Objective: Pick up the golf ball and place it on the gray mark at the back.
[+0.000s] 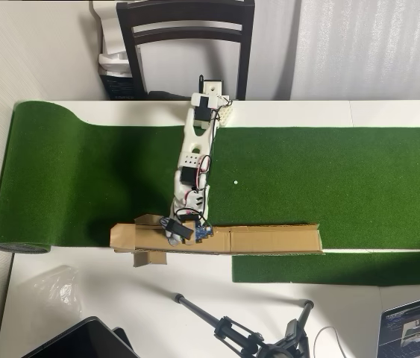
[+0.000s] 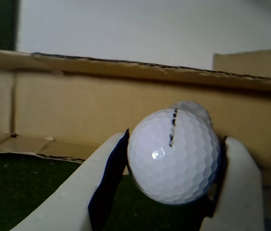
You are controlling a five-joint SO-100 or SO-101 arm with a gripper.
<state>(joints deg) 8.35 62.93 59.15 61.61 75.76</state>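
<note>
The overhead view looks straight down on the whole table; the wrist view sits close behind the fingers, facing the cardboard strip [image 2: 125, 106], seen in both

My white arm [image 1: 192, 160] stretches straight out from its base toward the near edge in the overhead view, wrist tipped down, and my claw [image 2: 174, 159] is clamped with both pale fingers [image 2: 77, 192] pressed against the golf ball [image 2: 174, 156].

Home room: chair [image 1: 186, 45], curtain [image 1: 366, 48].
</note>
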